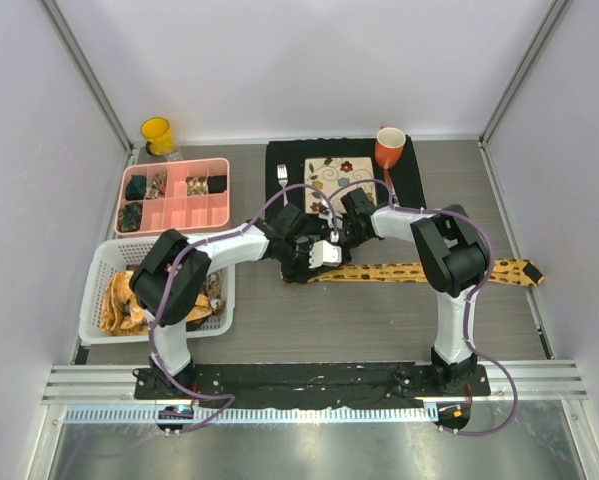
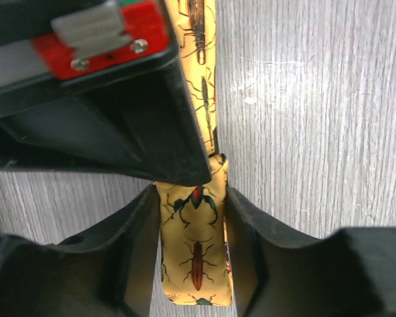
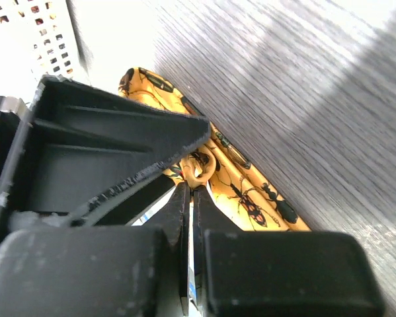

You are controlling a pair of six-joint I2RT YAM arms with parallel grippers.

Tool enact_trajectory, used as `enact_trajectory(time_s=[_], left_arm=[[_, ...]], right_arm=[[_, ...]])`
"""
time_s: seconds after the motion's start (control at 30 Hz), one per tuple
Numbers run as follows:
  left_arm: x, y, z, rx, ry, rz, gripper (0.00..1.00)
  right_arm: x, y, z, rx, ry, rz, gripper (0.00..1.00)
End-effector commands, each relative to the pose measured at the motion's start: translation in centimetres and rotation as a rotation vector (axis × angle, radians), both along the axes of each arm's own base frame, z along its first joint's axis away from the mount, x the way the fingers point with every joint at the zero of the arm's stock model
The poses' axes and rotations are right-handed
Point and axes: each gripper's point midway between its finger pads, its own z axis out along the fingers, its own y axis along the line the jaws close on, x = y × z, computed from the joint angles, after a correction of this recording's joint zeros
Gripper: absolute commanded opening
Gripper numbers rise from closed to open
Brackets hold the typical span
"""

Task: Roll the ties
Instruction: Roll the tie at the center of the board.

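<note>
Tie (image 1: 429, 271): yellow fabric printed with insects, laid flat on the worktop (image 1: 379, 325). It is stretched from the middle out to the right, where a dark tip is seen.
Left end of the tie: turned over on itself beneath the two wrists. A small loop of fabric is shown in the right wrist view.
Left fingers (image 2: 264, 244): set one on each side of the turned-over end. The gap is filled by the fabric, which is touched on both flanks but not yet gripped.
Right fingers (image 3: 207, 214): pressed together, with the tips placed at the small loop. Whether any fabric is pinched cannot be told.
Basket (image 1: 92, 300): white, placed at the left of the worktop, with further ties (image 1: 119, 300) heaped inside.
Pink tray (image 1: 194, 212): placed behind the basket. Small dark items are held in its left compartments.
Black mat (image 1: 411, 175): laid at the far edge. A patterned tile (image 1: 341, 180), a fork (image 1: 282, 180) and an orange mug (image 1: 389, 150) are carried on it.
Yellow mug (image 1: 157, 135): stood at the far left corner.
</note>
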Motion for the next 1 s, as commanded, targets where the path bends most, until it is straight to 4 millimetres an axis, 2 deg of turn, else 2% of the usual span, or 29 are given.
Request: enact_trajectory(time_s=[0.0, 0.1, 0.13, 0.2, 0.3, 0.4, 0.5, 0.67, 0.73, 0.8, 0.93, 0.97], left_arm=[[0.3, 0.2, 0.0, 0.027, -0.009, -0.02, 0.44], [0.5, 0.3, 0.7, 0.03, -0.008, -0.013, 0.55], [0.4, 0.7, 0.8, 0.026, -0.005, -0.008, 0.63], [0.8, 1.2, 2.0, -0.008, -0.012, 0.008, 0.67], [0.9, 2.8, 3.0, -0.021, 0.0, 0.023, 0.69], [0.7, 4.3, 3.1, -0.007, 0.009, 0.021, 0.68], [0.3, 4.9, 2.6, 0.007, 0.019, 0.007, 0.67], [-0.3, 4.5, 2.3, -0.01, 0.064, -0.001, 0.67], [-0.2, 4.1, 2.5, -0.023, 0.074, 0.004, 0.72], [0.1, 3.3, 3.1, -0.05, 0.062, 0.008, 0.81], [0.5, 1.4, 3.0, -0.054, 0.036, 0.018, 0.84], [0.7, 1.2, 2.4, -0.035, 0.031, 0.02, 0.84]], right_arm=[[1.0, 0.8, 1.4, 0.036, -0.049, 0.024, 0.01], [0.9, 0.4, 0.7, 0.006, -0.052, 0.035, 0.01], [0.6, 0.1, 0.2, -0.01, -0.038, 0.04, 0.01], [0.5, -0.3, -0.4, -0.034, -0.043, 0.048, 0.01], [0.3, -0.8, -1.1, -0.059, -0.036, 0.055, 0.01], [0.4, -1.0, -1.5, -0.075, -0.04, 0.054, 0.01], [0.4, -1.1, -1.8, -0.081, -0.04, 0.056, 0.01], [0.9, -0.8, -1.1, -0.063, -0.045, 0.048, 0.01], [1.1, -0.5, -0.3, -0.045, -0.055, 0.048, 0.01], [1.3, -0.2, 0.4, -0.022, -0.062, 0.046, 0.01], [1.5, 0.2, 1.1, 0.005, -0.06, 0.04, 0.01], [1.5, 0.3, 1.1, 0.009, -0.058, 0.043, 0.01]])
